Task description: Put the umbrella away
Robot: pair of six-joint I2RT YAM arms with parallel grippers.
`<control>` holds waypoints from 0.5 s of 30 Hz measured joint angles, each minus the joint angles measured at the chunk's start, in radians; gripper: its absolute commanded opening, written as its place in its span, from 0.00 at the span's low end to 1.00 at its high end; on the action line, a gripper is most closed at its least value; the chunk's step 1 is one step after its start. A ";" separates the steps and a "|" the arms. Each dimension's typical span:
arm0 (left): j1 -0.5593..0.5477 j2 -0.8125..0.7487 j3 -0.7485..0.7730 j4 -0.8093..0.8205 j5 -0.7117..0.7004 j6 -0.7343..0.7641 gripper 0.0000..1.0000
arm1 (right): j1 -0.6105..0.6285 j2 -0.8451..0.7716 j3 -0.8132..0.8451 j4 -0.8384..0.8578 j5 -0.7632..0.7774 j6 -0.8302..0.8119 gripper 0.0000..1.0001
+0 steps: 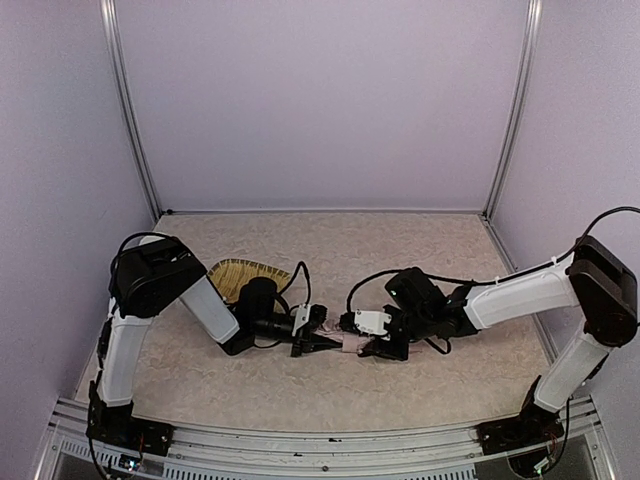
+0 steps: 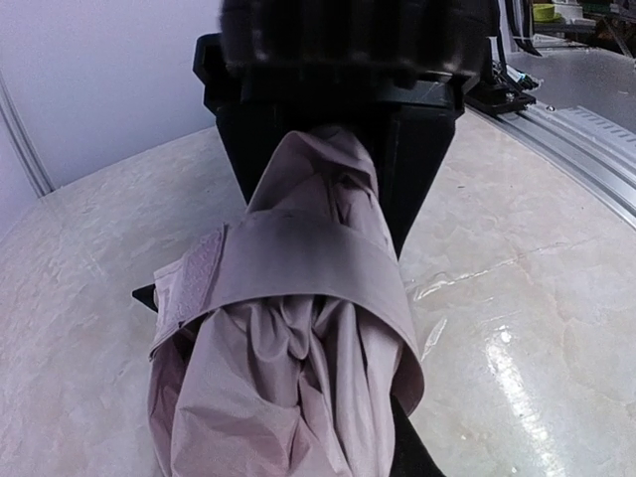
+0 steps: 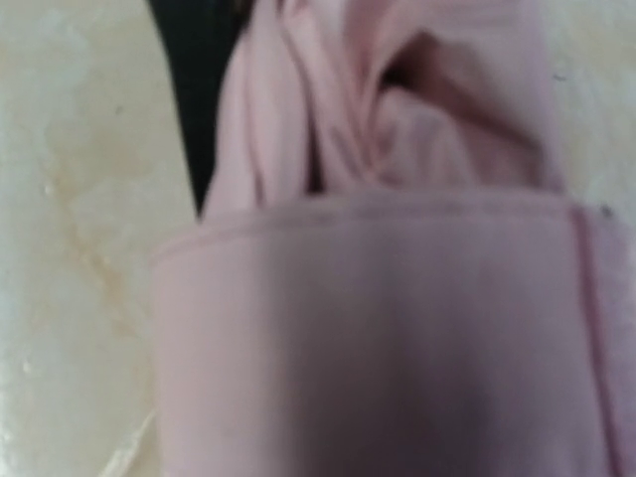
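At the far left, a woven straw mat (image 1: 243,274) is lying on the table (image 1: 420,250), just behind the left arm's wrist. The left gripper (image 1: 316,344) is pointing rightward, low over the tabletop. Its jaws are sitting narrowly apart and gripping one end of the umbrella (image 1: 347,342) (in its wrist view the bunched pink fabric is filling the gap, with one dark finger (image 2: 409,459) peeking out beneath it).

The umbrella is folded up and sitting near the middle of the table's near half, stretched between the two grippers. Whether it is touching the surface cannot be told. A flat pink closure band (image 2: 298,263) is wrapping around its folds.

On the right, the right gripper (image 1: 380,346) is opening around the bundle's other end. Seen from the left wrist, its black jaws are standing on either side of the fabric. Its own wrist view is blurred, showing only pink cloth and the band up close.
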 measured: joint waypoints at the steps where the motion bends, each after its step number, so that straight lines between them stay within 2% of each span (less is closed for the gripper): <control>1: 0.000 -0.003 0.004 -0.013 0.000 0.009 0.00 | 0.000 0.000 0.000 -0.003 0.000 0.000 0.50; 3: 0.000 -0.007 0.009 -0.031 -0.001 0.014 0.00 | 0.000 0.000 0.000 -0.010 -0.002 0.008 0.71; 6: 0.000 -0.013 0.006 -0.030 -0.024 -0.003 0.00 | 0.002 0.000 0.000 -0.022 0.000 0.011 0.97; 7: 0.002 -0.015 0.003 -0.023 -0.035 -0.014 0.00 | 0.003 0.000 -0.001 -0.023 0.002 0.018 1.00; 15: 0.013 -0.059 -0.065 0.032 -0.107 -0.100 0.00 | -0.008 -0.020 -0.012 -0.023 0.079 0.043 1.00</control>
